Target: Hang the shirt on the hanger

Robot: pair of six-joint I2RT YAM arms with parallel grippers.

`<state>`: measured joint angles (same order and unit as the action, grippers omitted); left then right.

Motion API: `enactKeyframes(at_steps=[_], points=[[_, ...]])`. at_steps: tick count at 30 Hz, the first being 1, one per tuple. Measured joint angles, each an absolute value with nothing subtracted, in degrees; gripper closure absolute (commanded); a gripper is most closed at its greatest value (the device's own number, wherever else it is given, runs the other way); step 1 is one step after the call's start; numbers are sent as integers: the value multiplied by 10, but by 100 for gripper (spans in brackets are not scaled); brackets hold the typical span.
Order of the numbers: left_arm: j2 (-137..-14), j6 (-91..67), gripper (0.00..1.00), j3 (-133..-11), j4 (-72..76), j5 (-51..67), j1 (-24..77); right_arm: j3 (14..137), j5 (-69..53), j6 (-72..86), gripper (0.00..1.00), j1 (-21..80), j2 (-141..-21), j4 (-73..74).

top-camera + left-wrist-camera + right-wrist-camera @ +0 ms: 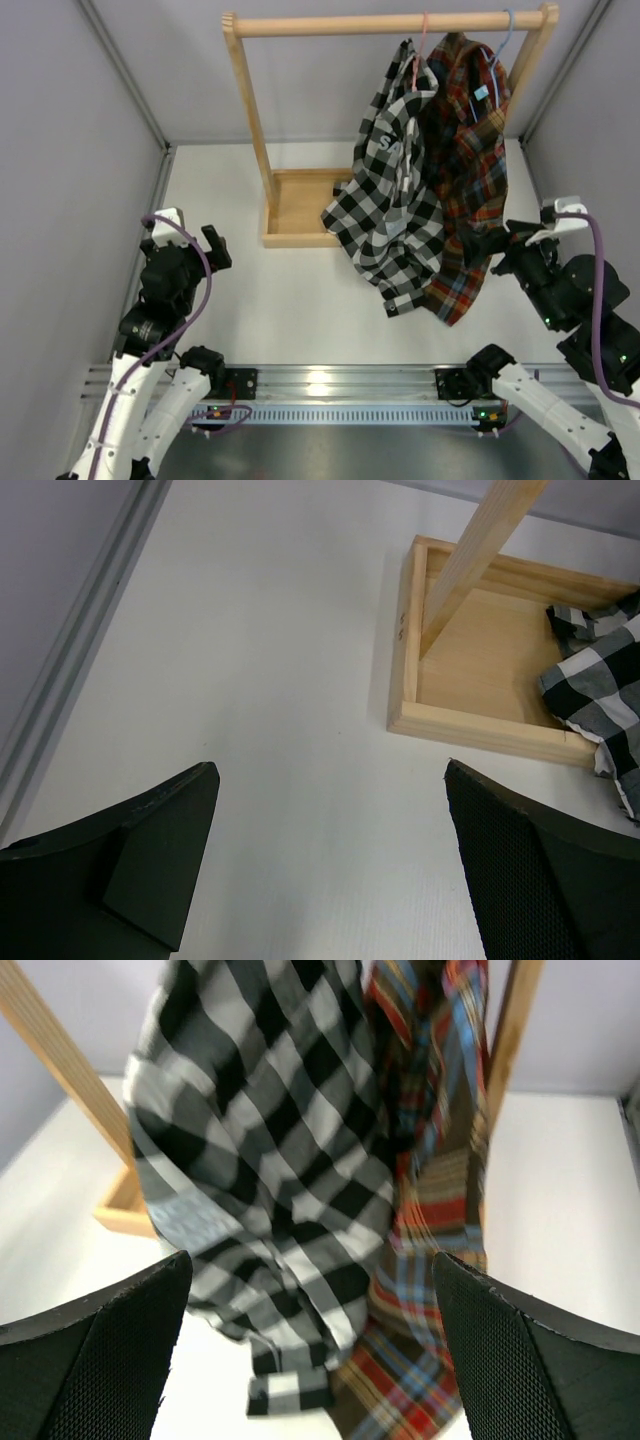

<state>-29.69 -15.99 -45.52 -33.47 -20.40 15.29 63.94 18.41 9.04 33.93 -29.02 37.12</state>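
Left end effector (330, 880) is hovering over the desk (280, 680) near the rack's wooden base (470, 725), with its fingers spread wide and gripping nothing. Right end effector (310, 1360) is sitting wide open too, pointing at the shirt (270, 1160) just in front of it. The shirt is hanging on the hanger (423, 40), which is hooking over the rail (380, 22), and it's brushing up against the plaid shirt (470, 170).

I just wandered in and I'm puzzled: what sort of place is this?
Probably a robot test cell: a left arm and right arm mounted on a metal rail by a white table, grey partition walls close around, and a small wooden rack holding only a checked shirt and a plaid shirt.
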Motion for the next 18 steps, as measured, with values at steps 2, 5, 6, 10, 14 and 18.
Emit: enactKeyframes(at_steps=[2,5,6,10,14,18], points=[[-299,-160,2,-454,-335,-204,153,628,199,91,1,339,-276,399],[-303,-160,2,-451,-335,-204,153,610,237,92,1,339,-269,438],[-305,-160,2,-450,-335,-204,153,602,253,93,0,339,-269,448],[-306,-160,2,-447,-335,-202,153,567,304,102,1,339,-269,483],[-306,-160,2,-444,-335,-194,153,562,326,107,1,339,-264,497],[-305,-160,2,-444,-335,-189,153,562,335,108,0,339,-256,498]])
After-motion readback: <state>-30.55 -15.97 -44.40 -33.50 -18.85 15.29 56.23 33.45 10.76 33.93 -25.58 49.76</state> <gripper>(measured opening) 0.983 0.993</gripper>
